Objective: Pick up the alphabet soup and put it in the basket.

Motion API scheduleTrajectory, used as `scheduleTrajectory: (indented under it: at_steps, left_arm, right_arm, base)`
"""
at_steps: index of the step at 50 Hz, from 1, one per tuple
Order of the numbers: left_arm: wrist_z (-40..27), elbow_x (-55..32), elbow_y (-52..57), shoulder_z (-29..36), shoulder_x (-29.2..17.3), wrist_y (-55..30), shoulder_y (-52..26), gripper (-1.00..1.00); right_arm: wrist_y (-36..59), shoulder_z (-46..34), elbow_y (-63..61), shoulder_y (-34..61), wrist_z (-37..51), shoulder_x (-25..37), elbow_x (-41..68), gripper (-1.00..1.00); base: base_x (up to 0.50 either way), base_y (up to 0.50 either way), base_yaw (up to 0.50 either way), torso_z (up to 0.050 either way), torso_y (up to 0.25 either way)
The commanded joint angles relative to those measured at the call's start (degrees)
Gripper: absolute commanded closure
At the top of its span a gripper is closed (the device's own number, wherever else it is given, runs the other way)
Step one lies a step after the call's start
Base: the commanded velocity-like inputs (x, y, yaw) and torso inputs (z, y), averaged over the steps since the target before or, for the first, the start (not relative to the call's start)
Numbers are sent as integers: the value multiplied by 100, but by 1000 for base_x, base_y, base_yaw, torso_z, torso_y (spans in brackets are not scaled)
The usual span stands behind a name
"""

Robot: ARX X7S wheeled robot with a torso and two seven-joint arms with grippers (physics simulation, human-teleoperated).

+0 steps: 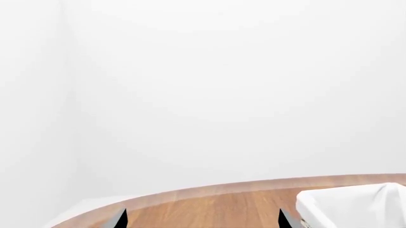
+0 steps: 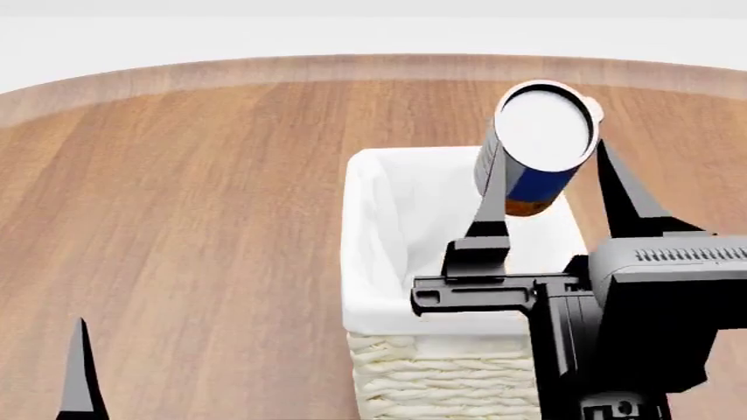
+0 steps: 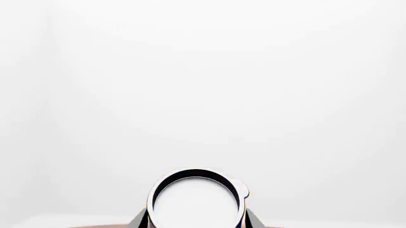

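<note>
My right gripper point(image 2: 548, 188) is shut on the alphabet soup point(image 2: 537, 149), a blue-labelled can with an orange picture and a pale lid. It holds the can above the open top of the basket point(image 2: 386, 297), a cream wicker basket with white cloth lining. In the right wrist view the can's pale lid point(image 3: 195, 202) fills the gap between the fingertips. My left gripper point(image 1: 201, 219) is open and empty over the wooden table, with the basket's rim point(image 1: 355, 204) beside it. One left fingertip point(image 2: 80, 367) shows in the head view.
The round wooden table point(image 2: 175, 192) lies under both arms, with its curved far edge point(image 2: 350, 66) against a white wall. No other cans show.
</note>
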Motion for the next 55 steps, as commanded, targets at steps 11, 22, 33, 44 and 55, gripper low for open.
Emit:
scheduleTrajectory:
  at_steps: [11, 22, 33, 44, 55]
  left_arm:
    - [-66, -108, -34, -44, -56, 70, 9, -100]
    - [-117, -134, -30, -48, -88, 64, 7, -100]
    - [-148, -199, -43, -67, -125, 89, 16, -100]
    - [-187, -245, -34, -69, -151, 73, -1, -100]
    - [-239, -281, -44, -84, -173, 48, -22, -100]
  right_arm:
    - [-261, -833, 2333, 1935, -591, -845, -619, 100]
    - [-226, -1021, 4066, 2976, -791, -1265, -786, 100]
    - [-833, -1270, 6797, 4140, -1192, -1844, -1125, 100]
    - [-1809, -1333, 9701, 5291, -1801, -2361, -1225, 100]
    - [-1734, -1183, 11043, 5778, -2305, -2532, -1448, 100]
  base:
    - [0, 0, 0, 0, 1]
    - [0, 0, 0, 0, 1]
    - [0, 0, 0, 0, 0]
    - [0, 0, 0, 0, 1]
    - [0, 0, 0, 0, 1]
